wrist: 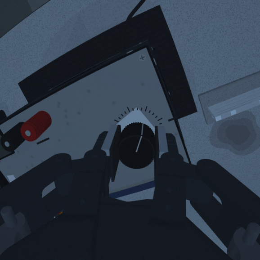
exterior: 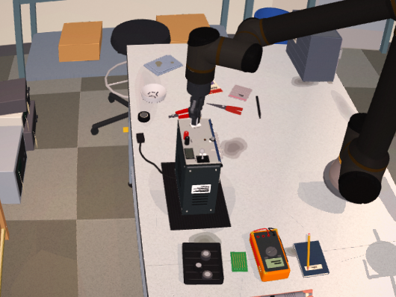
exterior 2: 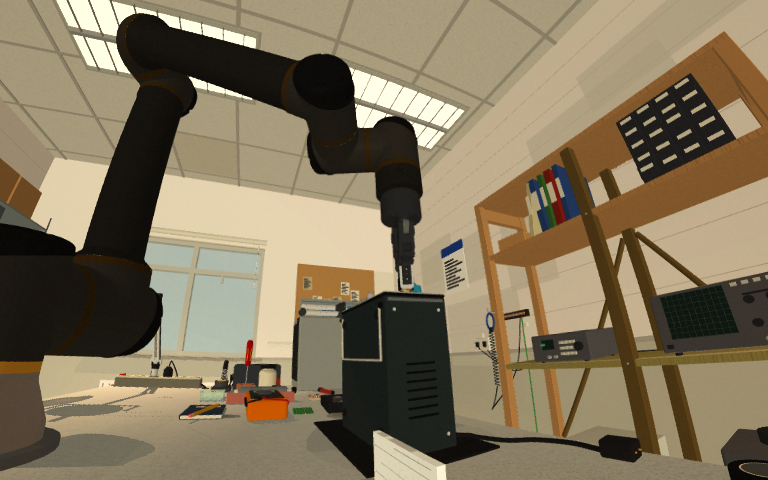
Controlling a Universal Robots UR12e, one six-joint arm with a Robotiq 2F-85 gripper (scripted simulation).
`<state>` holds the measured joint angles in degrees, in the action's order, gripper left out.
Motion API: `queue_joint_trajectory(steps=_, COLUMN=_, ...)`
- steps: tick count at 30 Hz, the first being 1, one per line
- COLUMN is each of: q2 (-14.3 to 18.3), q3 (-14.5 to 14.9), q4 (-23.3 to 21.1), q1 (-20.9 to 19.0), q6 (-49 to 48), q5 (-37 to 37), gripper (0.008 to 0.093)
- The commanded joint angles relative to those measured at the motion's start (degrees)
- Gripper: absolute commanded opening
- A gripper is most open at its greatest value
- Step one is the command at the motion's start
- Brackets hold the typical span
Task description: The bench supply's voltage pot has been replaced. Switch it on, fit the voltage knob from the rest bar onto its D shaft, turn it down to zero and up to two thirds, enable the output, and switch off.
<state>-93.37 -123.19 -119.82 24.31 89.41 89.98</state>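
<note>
The black voltage knob sits on the bench supply's grey front panel, inside a printed arc of tick marks, and its white pointer line aims near the top of that arc. The bench supply stands with its panel facing up on a black mat near the table's left edge. A red binding post and a black one stand to the knob's left. The rest bar tray lies near the table's front with other knobs on it. My gripper reaches straight down over the panel's far end and is closed around the voltage knob.
The table's left edge runs close beside the supply, with its power cord trailing there. Red-handled pliers, a tape roll and a pen lie behind the supply. An orange multimeter and a notebook lie at the front.
</note>
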Motion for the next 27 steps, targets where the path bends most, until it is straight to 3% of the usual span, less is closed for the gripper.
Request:
queue_joint_trajectory(steps=1, q2=-0.01, q3=0.04, q4=-0.02, q1=0.01, q6=0.00, q5=0.02, gripper=0.0080)
queue_joint_trajectory(steps=9, q2=-0.01, q3=0.04, q4=-0.02, q1=0.01, q6=0.00, q5=0.02, gripper=0.0080)
queue_joint_trajectory(steps=27, q2=-0.01, q3=0.04, q4=-0.02, q1=0.01, q6=0.00, q5=0.02, gripper=0.0435)
